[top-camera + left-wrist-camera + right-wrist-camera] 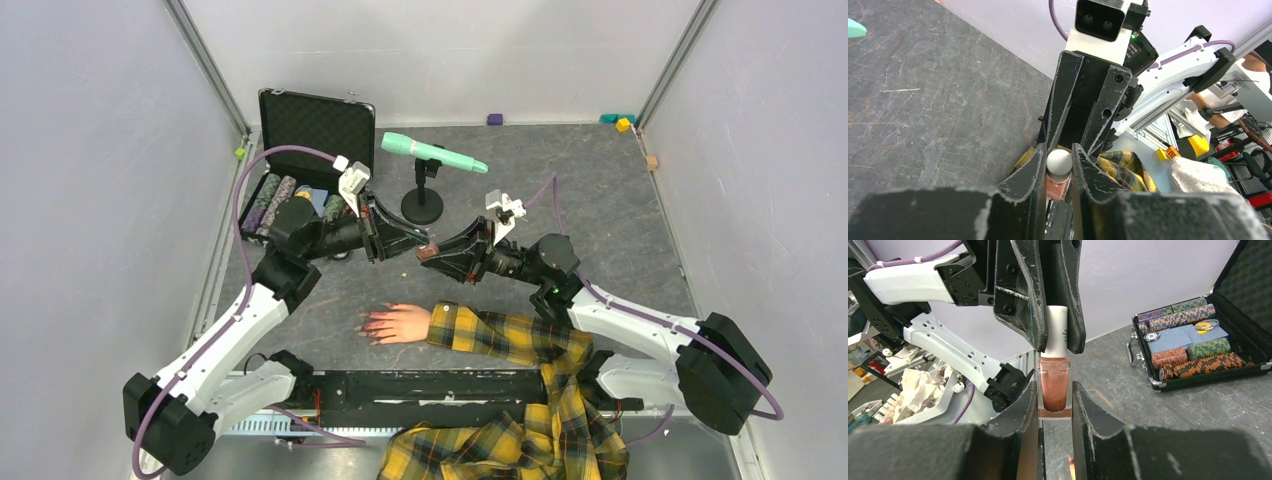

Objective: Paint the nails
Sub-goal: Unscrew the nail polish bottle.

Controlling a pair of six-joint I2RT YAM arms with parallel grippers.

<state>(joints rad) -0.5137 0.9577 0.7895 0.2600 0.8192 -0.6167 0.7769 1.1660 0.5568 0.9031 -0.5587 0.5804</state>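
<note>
Left gripper (1058, 156): its fingers are pinching the white cap (1057, 329) from both sides.
Right gripper (1054, 392): its fingers are pinched on the glass bottle (1053, 384), low on the body.
Where: the two grippers meet in mid-air over the table (600, 200), just far of the hand (405, 322).
Nails (372, 324): at the left end of the hand, lying on the table and pointing left, apart from both arms.
Risk, slip: the cap looks smooth. If I twist with a weak hold, the fingers may skid and it won't unscrew.
Risk, spill: I cannot tell how upright the bottle is. Once it is open, polish could run onto the sleeve (500, 335) or the table.
Risk, drop: the hold on the glass is low, so a sideways pull from the left arm could lever the bottle out.
</note>
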